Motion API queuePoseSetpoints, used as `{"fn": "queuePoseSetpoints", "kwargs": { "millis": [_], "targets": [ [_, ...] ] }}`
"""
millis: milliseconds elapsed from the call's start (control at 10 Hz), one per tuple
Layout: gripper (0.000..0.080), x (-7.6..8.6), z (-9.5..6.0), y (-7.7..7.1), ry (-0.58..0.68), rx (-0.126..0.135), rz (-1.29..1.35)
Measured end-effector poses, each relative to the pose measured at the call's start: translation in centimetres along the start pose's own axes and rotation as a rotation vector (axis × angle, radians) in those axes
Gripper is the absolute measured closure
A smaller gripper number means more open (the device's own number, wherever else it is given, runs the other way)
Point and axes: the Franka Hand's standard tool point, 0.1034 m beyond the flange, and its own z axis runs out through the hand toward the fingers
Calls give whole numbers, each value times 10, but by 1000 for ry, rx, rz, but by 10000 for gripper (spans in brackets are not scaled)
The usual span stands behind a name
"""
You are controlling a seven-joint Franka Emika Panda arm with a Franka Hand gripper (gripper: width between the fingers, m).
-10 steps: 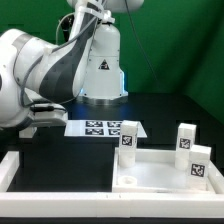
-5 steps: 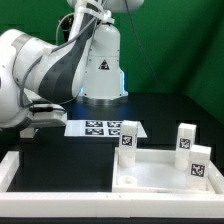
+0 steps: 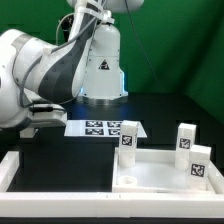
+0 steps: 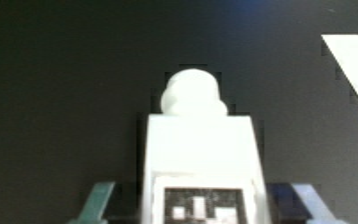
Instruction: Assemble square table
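marker board (image 3: 104, 127), white rails (image 3: 12, 168), black table (image 3: 60, 150)

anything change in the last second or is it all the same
Nothing visibly changed. The arm keeps its pose at the exterior view's left, and the top, the legs standing by it and the marker board lie where they were. In the wrist view a leg sits between the fingers.

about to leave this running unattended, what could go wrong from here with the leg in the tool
1. In the wrist view the tool holds a table leg only near its tagged end, so most of the leg sticks out past the fingers and may tilt or slip on contact.
2. In the exterior view the tool is partly hidden behind the arm, so alignment with the tabletop cannot be fully checked there.
3. Three legs stand close around the tabletop and could be knocked over.
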Motion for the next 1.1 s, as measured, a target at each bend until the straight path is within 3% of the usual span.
{"fn": "queuePoseSetpoints", "kwargs": {
  "millis": [100, 200, 400, 500, 600, 700, 900, 1000, 1100],
  "targets": [
    [517, 0, -4, -1, -1, -6, -16],
    [517, -1, -34, -12, 17, -31, -65],
    [515, -12, -99, -51, 107, -79, -125],
    [515, -24, -113, -67, 100, -76, -127],
    [515, -28, -119, -70, 125, -81, -127],
    [515, -19, -122, -66, 226, -89, -134],
    [515, -18, -125, -64, 371, -95, -135],
    [515, -15, -134, -68, 430, -101, -125],
    [515, -5, -167, -90, 554, -115, -128]
  ]
}}
